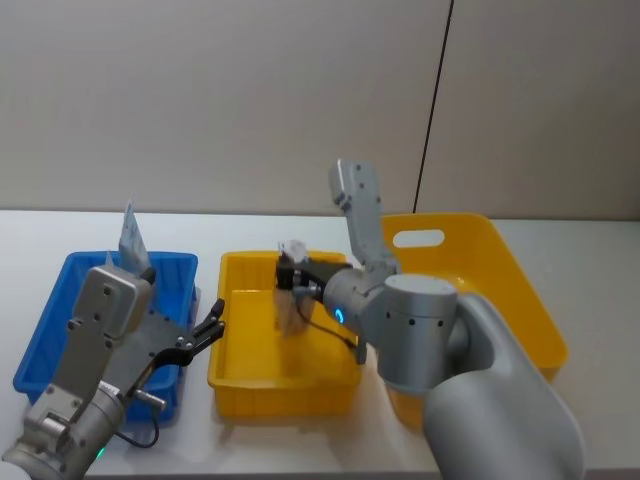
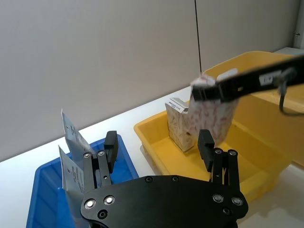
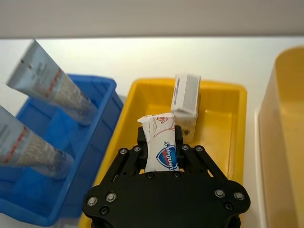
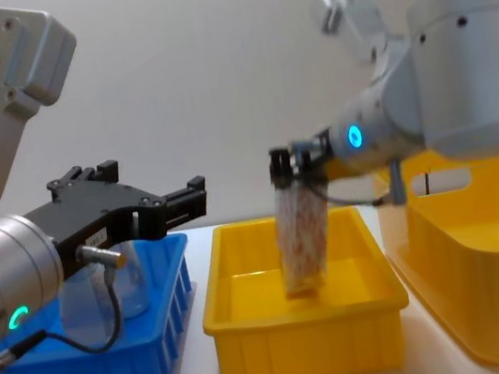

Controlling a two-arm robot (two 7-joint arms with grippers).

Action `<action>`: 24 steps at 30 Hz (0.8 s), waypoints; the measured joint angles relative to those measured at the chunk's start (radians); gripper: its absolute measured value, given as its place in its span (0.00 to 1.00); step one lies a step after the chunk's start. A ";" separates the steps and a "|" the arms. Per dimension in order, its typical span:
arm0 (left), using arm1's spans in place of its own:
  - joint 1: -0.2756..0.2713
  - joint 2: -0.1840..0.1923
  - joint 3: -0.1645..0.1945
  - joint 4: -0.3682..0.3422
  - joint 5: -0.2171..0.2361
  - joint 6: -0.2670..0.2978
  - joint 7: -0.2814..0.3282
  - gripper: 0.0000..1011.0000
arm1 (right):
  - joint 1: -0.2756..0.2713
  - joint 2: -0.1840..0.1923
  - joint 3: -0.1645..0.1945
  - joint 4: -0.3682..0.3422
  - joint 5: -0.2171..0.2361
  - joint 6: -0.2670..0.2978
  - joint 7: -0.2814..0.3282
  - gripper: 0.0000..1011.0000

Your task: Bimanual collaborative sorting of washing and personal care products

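Observation:
My right gripper point(image 3: 160, 142) is shut on a white carton with reddish print point(image 3: 158, 124), held upright and low over the small yellow bin point(image 1: 240, 375). The chest view shows that carton point(image 4: 299, 231) hanging below the right gripper point(image 4: 291, 163), its base down inside the bin. A second white carton point(image 3: 186, 97) stands in the bin just beyond it. Two pale tapered pouches point(image 3: 52, 80) point(image 3: 26, 142) stand in the blue bin point(image 1: 50, 335). Over the blue bin's right edge hovers my left gripper point(image 1: 210, 330), open and holding nothing, its fingers point(image 2: 205, 142) pointing toward the yellow bin.
A large yellow tub point(image 1: 520, 290) with a handle slot stands to the right of the small bin. All three containers sit on a white table point(image 1: 580, 235) before a plain wall. My right arm point(image 1: 410, 320) stretches across the small bin's right side.

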 joint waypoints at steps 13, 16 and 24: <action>0.000 0.000 0.000 0.000 0.000 0.000 0.000 0.99 | -0.035 0.034 0.006 -0.226 -0.035 0.012 -0.009 0.25; 0.000 0.000 0.000 0.000 0.000 0.000 0.000 0.99 | -0.044 0.040 0.016 -0.273 -0.042 0.030 -0.022 0.25; 0.000 0.000 0.000 0.000 0.000 0.000 0.000 0.99 | -0.066 0.056 0.060 -0.372 -0.056 0.119 -0.061 0.25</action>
